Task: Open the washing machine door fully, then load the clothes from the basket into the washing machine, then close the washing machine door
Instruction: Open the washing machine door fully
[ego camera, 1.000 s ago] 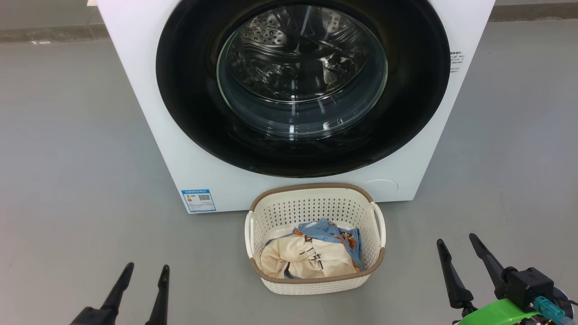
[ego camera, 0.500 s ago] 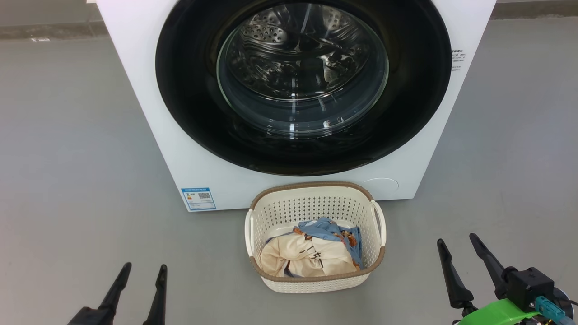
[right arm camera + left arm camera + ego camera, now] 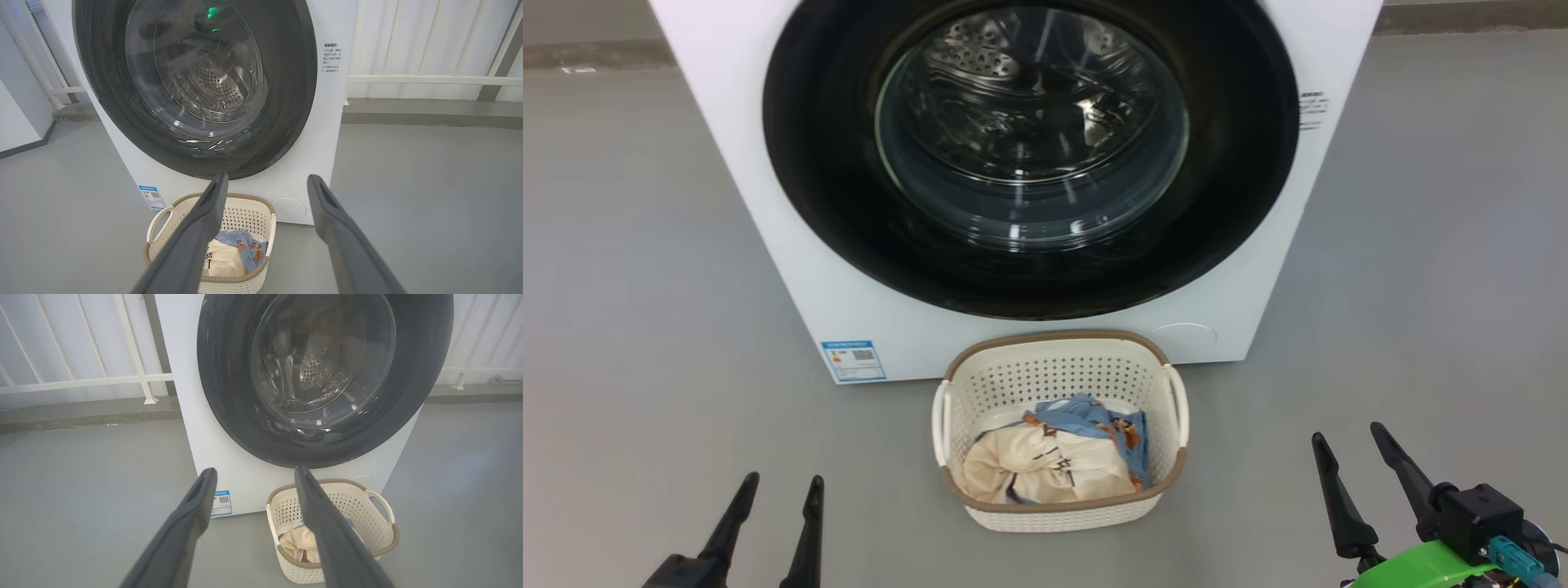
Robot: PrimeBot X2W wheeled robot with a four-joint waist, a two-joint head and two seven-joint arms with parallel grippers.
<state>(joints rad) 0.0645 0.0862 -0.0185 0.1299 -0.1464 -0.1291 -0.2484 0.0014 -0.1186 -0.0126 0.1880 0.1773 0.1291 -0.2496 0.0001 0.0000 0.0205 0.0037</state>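
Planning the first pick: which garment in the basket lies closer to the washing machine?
The light blue garment with orange-brown prints, at the back of the basket; the cream garment with dark markings lies in front, toward the robot.

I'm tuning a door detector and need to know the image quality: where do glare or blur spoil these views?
Head view: sharp, with white light streaks on the door. Left wrist view: the door looks hazy, its black rim washed grey. Right wrist view: green glints near its top, glass smeary.
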